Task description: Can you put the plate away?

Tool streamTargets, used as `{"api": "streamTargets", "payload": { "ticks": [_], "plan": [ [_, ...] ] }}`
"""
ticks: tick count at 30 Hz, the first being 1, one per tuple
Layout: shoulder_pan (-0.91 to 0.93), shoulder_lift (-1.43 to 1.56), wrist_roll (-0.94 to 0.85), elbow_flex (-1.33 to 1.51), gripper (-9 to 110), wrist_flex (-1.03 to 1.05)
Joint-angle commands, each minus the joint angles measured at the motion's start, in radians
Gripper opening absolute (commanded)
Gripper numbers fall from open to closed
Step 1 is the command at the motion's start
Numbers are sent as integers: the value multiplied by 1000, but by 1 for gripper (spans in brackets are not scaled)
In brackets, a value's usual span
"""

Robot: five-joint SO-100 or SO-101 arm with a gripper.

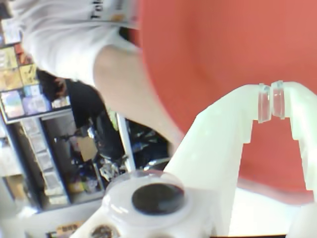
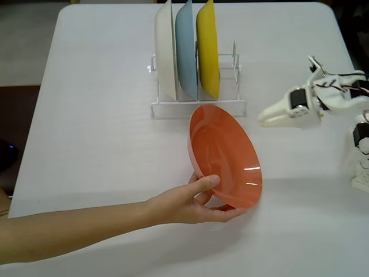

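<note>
The orange plate (image 2: 225, 154) is held tilted above the white table, in front of the dish rack. A person's hand (image 2: 187, 203) holds it by the lower rim. My white gripper (image 2: 262, 119) hovers to the plate's right, a short gap away, pointing left toward it. In the wrist view the plate (image 1: 223, 49) fills the background behind the gripper (image 1: 271, 101). The clear pads (image 1: 264, 103) meet with nothing between them, so the gripper is shut and empty.
A white wire dish rack (image 2: 167, 107) at the table's far middle holds a white plate (image 2: 166, 52), a light blue plate (image 2: 185, 49) and a yellow plate (image 2: 207, 49) upright. The person's forearm (image 2: 81, 231) reaches in from the lower left. The arm's base (image 2: 360, 144) stands at the right edge.
</note>
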Motion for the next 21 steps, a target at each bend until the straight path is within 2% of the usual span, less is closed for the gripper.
{"api": "streamTargets", "payload": {
  "ticks": [1,5,11,15,18,21],
  "plan": [
    [-20,-144,2,-176,-1,-51],
    [-48,-278,-21,-365,-1,89],
    [-81,-469,-103,-583,0,155],
    [-118,-568,-127,-676,23,195],
    [-140,-624,-155,-723,31,195],
    [-150,-684,-184,-790,33,193]
  ]
}}
